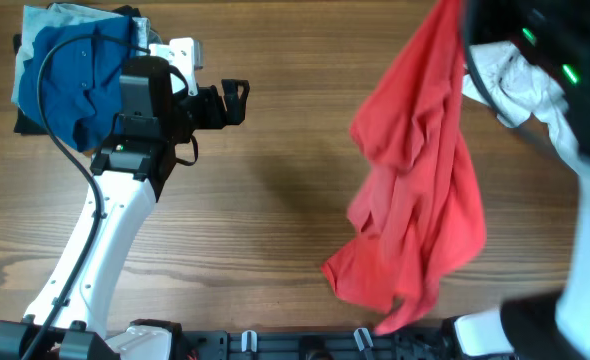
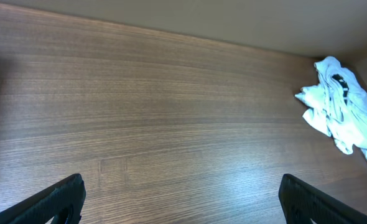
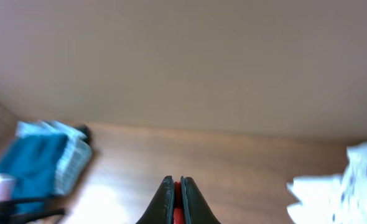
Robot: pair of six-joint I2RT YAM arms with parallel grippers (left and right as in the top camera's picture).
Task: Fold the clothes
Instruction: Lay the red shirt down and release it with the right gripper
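Note:
A red T-shirt (image 1: 415, 180) hangs in a long crumpled drape over the right half of the table, its lower end bunched near the front edge. My right gripper (image 3: 177, 186) is shut on a thin strip of its red fabric (image 3: 177, 214); in the overhead view that gripper is out of frame beyond the top edge. A white garment with black marking (image 1: 515, 85) lies crumpled at the back right, and shows as the white garment (image 2: 342, 106) in the left wrist view. My left gripper (image 1: 233, 102) (image 2: 182, 190) hovers open over bare wood at the left, holding nothing.
A stack of folded clothes with a blue piece on top (image 1: 70, 75) sits at the back left corner, partly under the left arm; the same stack (image 3: 40, 165) shows in the right wrist view. Bare wooden tabletop (image 1: 275, 200) lies between the arms.

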